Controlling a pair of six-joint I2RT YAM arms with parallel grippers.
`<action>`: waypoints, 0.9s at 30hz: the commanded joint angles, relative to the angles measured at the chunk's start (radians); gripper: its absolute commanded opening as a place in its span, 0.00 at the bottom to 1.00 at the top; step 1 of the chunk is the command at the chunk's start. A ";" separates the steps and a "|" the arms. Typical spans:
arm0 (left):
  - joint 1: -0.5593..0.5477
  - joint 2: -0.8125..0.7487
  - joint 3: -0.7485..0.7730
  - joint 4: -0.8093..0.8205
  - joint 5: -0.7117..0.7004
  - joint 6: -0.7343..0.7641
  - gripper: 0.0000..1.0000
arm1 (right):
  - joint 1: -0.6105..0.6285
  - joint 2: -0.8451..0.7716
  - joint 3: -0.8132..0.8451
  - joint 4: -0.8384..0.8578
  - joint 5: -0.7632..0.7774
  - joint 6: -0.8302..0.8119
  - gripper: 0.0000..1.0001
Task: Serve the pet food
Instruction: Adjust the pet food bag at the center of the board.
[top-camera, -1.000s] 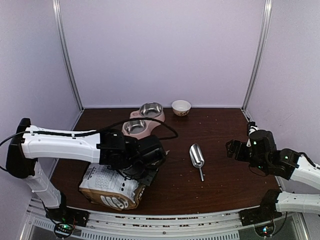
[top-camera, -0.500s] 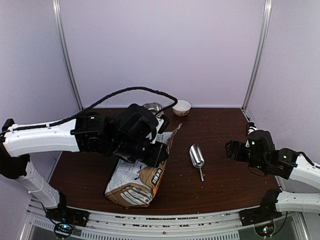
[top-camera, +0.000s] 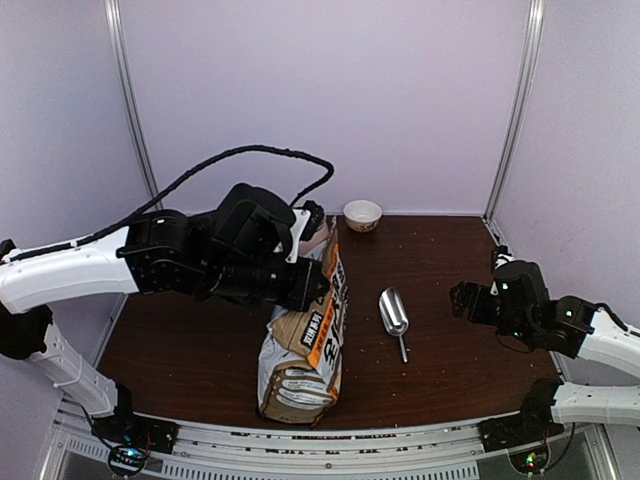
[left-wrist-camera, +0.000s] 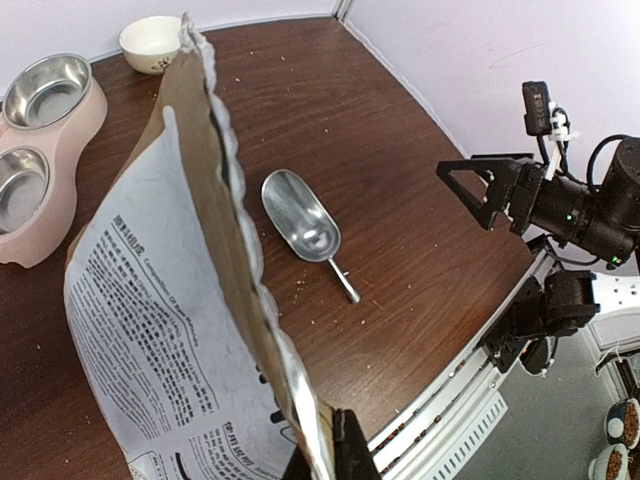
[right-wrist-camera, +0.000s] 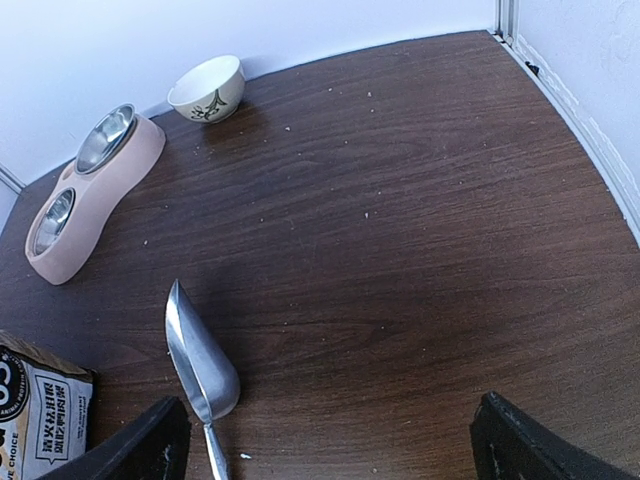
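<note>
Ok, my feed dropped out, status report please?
Left gripper shut on top edge of food bag, bag upright. Right gripper open, empty. Scoop lies beside bag, untouched.

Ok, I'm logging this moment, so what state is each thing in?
pet food bag: upright, held at its top edge.
left tool: shut on the pet food bag.
right tool: open, empty.
metal scoop: lying flat, empty.
pink feeder: both bowls empty.
small bowl: upright.
</note>
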 joint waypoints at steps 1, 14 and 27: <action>0.014 -0.119 0.027 0.344 -0.058 -0.011 0.00 | 0.006 0.000 0.017 -0.014 0.008 0.012 1.00; 0.052 -0.163 0.002 0.531 0.008 0.046 0.00 | 0.006 -0.001 0.023 -0.020 0.006 0.018 1.00; 0.089 -0.192 -0.058 0.607 0.032 0.037 0.00 | 0.006 -0.002 0.014 -0.028 0.006 0.025 1.00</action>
